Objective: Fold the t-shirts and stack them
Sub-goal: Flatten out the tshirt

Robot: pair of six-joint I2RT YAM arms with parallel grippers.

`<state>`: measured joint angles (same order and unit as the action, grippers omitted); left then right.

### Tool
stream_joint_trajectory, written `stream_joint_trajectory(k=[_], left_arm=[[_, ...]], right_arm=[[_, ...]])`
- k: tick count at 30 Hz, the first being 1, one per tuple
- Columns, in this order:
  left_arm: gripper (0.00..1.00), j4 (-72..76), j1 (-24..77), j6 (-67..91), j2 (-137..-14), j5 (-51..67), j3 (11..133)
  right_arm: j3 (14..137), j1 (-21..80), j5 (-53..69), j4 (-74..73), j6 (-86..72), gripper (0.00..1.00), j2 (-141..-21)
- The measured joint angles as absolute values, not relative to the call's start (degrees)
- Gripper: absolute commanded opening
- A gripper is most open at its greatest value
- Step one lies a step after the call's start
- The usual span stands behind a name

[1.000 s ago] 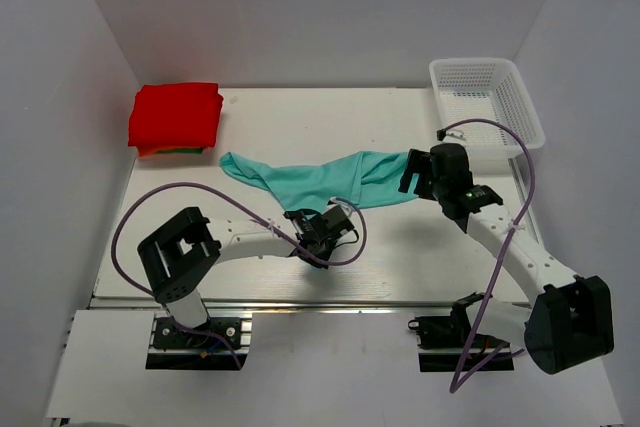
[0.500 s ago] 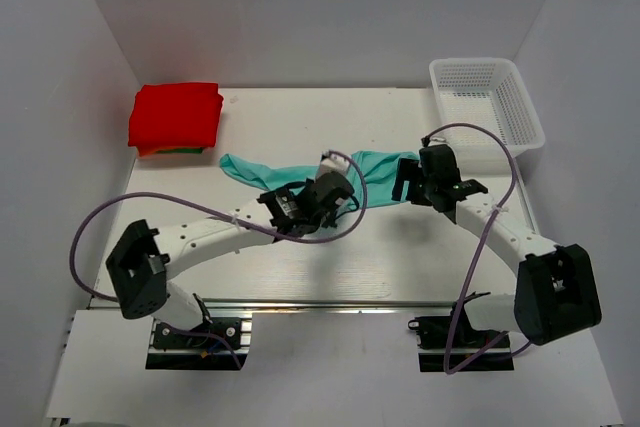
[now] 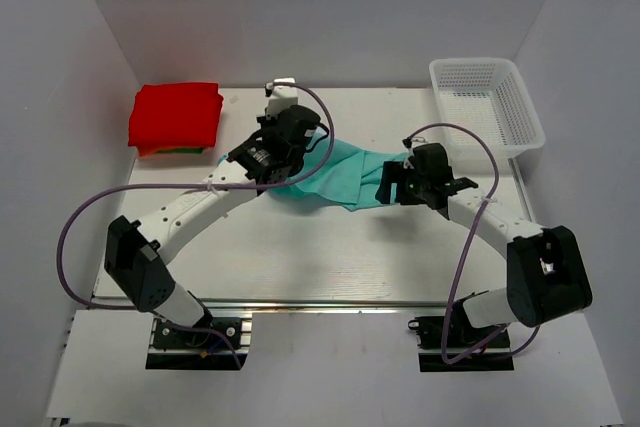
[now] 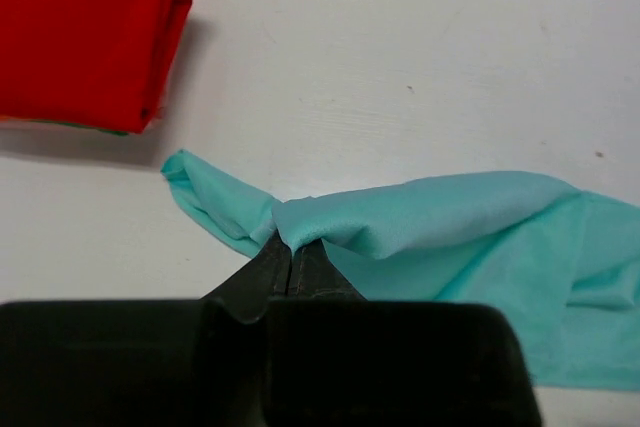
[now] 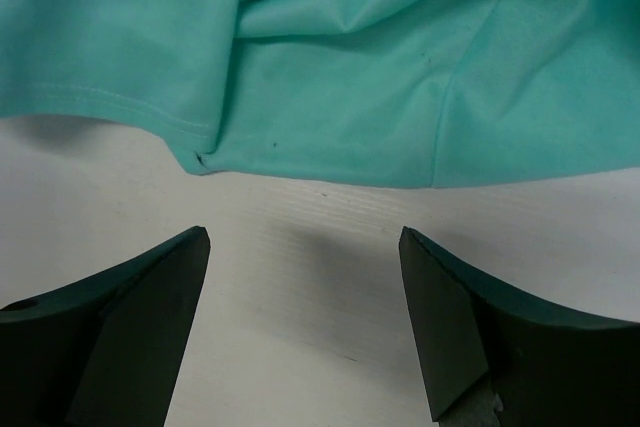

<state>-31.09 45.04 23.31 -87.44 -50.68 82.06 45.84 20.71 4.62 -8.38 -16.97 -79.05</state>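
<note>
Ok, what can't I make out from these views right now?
1. Top view: the left hand and its pinch on the teal shirt are hidden beneath its own wrist.
2. Left wrist view: the red shirt stack is cut off by the top and left edges.
3. Right wrist view: only the teal shirt's hem shows; the rest lies beyond the top edge.

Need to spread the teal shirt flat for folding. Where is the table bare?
Barest: the near table between both arms, before the teal shirt. Also the far strip between red stack and basket. Crowded mid-table: left pincer grips the shirt, right pincer open at its edge.
</note>
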Motion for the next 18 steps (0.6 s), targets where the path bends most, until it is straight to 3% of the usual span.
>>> stream_joint_trajectory(k=[7, 9, 18], left_arm=[[0.00, -30.87, 38.72, 22.37, -92.64, -50.11, 83.35], [0.00, -31.00, 36.82, 22.44, -93.82, -49.32, 83.35], [0.00, -30.04, 31.64, 22.55, -94.43, -44.34, 82.89]], right_arm=[[45.93, 20.71, -0.93, -9.34, -17.58, 0.82, -81.23], [46.19, 20.56, -5.43, -10.44, -18.44, 0.73, -81.23], [54.70, 19.51, -17.91, -13.78, -21.26, 0.80, -88.38]])
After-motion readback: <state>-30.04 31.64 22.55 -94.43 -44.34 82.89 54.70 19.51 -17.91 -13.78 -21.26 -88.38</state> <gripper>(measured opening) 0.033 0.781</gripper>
